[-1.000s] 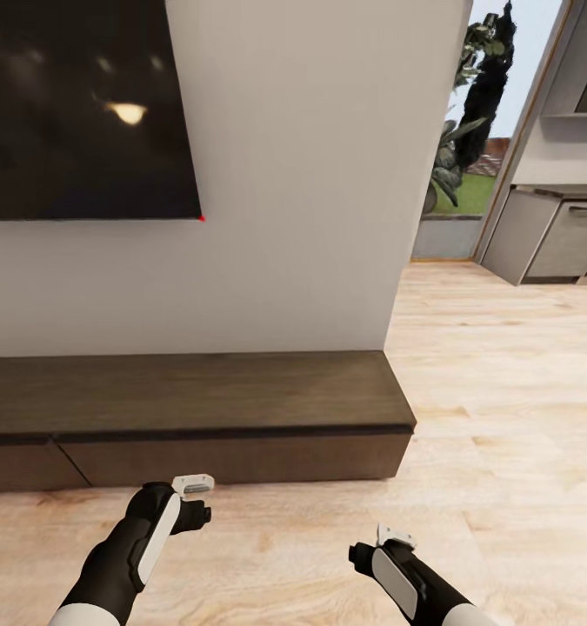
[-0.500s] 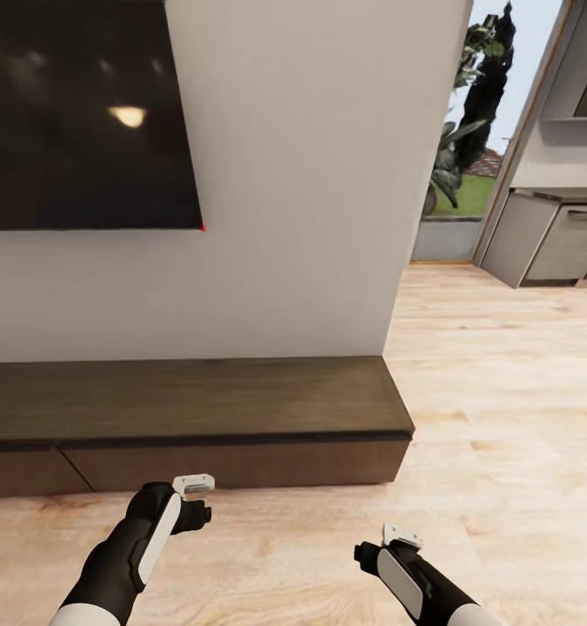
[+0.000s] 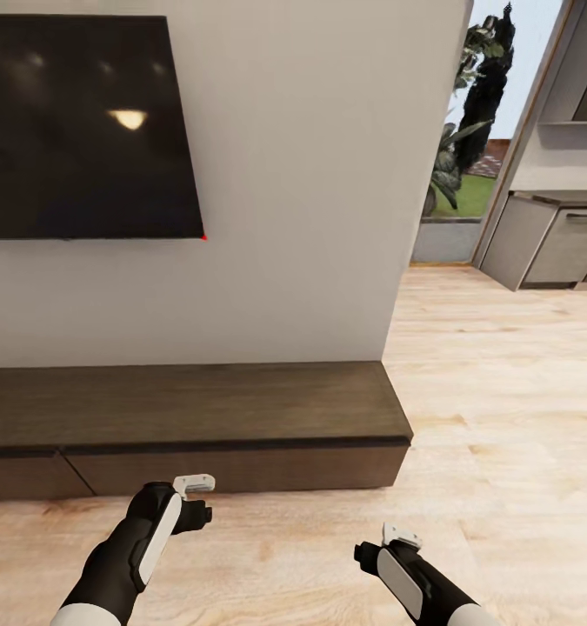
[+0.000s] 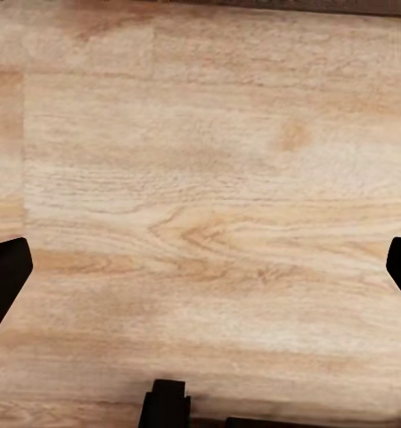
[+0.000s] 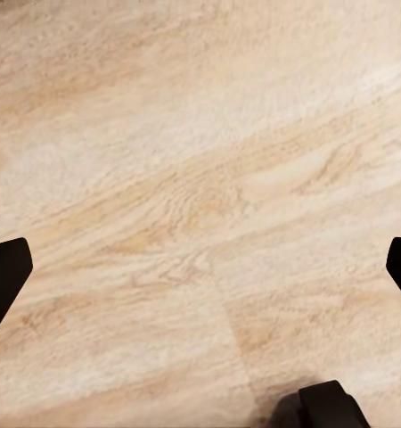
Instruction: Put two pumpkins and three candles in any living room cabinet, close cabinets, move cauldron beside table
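The long, low, dark brown cabinet [image 3: 197, 404] stands against the white wall ahead, its drawer fronts [image 3: 241, 468] flush and closed and its top bare. My left gripper [image 3: 203, 513] hangs over the wood floor just in front of the cabinet. In the left wrist view it [image 4: 200, 267] is open, fingertips [image 4: 4, 276] far apart with only floorboards between them. My right gripper [image 3: 363, 553] is lower and to the right, and it [image 5: 200, 267] is open over bare floor too. The pumpkins, candles, cauldron and table are out of view.
A large black TV screen [image 3: 84, 130] hangs on the wall above the cabinet. The wall ends at a corner [image 3: 397, 261]; right of it, wood floor [image 3: 502, 391] runs to grey kitchen units [image 3: 554, 248] and a window with plants [image 3: 467, 130].
The whole head view has shifted a little, so the TV and cabinet sit slightly lower in the picture. Both arms hold the same pose, and both grippers are as before.
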Controlling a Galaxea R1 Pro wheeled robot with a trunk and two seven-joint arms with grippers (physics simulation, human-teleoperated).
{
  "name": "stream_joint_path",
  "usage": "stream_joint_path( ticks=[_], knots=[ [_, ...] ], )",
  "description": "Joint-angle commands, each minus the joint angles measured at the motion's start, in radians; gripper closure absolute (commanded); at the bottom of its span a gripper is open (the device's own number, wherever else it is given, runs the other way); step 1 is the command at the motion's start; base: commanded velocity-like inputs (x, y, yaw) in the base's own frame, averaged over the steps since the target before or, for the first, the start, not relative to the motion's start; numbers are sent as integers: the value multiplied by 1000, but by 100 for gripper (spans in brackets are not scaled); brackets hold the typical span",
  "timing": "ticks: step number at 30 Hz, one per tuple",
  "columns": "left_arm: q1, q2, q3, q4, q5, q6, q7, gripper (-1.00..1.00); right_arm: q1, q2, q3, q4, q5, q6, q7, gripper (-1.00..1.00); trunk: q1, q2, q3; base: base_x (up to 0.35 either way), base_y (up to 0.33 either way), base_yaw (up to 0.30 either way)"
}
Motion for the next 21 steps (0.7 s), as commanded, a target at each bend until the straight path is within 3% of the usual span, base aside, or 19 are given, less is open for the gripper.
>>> stream_joint_path(
  ticks=[1, 21],
  knots=[
    [0, 0, -1, -1, 11, 3, 10, -100, -1, -1, 7, -2, -7, 3, -8, -100, -4, 7, 2, 0, 0, 0],
    [0, 0, -1, -1, 10, 3, 10, -100, -1, 0, 8, -2, -7, 2, -10, -100, -81, 147, 65, 0, 0, 0]
  ],
)
